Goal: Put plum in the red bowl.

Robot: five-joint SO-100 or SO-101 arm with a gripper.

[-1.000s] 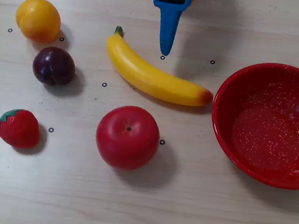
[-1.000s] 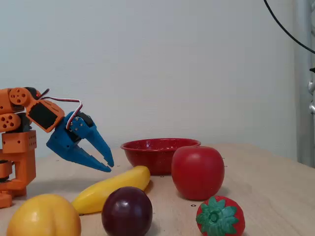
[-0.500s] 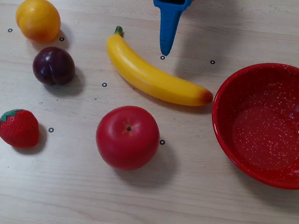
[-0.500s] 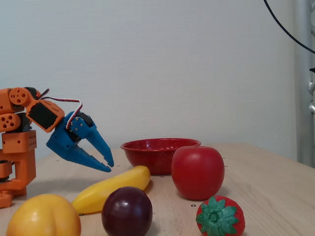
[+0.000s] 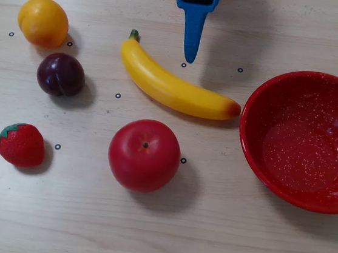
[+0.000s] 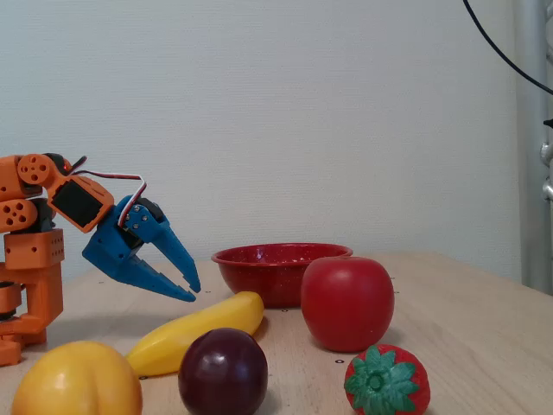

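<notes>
Five pieces of fruit and one bowl are seen on the pale wooden desk. Going by the fixed view, nearest the camera a strawberry with green leaves is set towards the desk's front edge, and beside it, further left in that view, the plum and an orange are lined up along the same edge. In the overhead view the plum is found near the left edge of the desk, just below the orange without clearly touching it, and above the strawberry, from which it is well apart. A large red apple is placed near the middle of the desk, behind the strawberry in the fixed view. A banana is laid diagonally between the apple and the arm, its brown tip pointed at the red bowl. The red bowl is set at the right edge in the overhead view, cut off by the frame there, and nothing is seen inside it. The blue gripper is held above the desk beside the banana, angled downward, with nothing between its fingers, which are shown slightly parted in the fixed view. From overhead, only one narrow blue finger is made out.
</notes>
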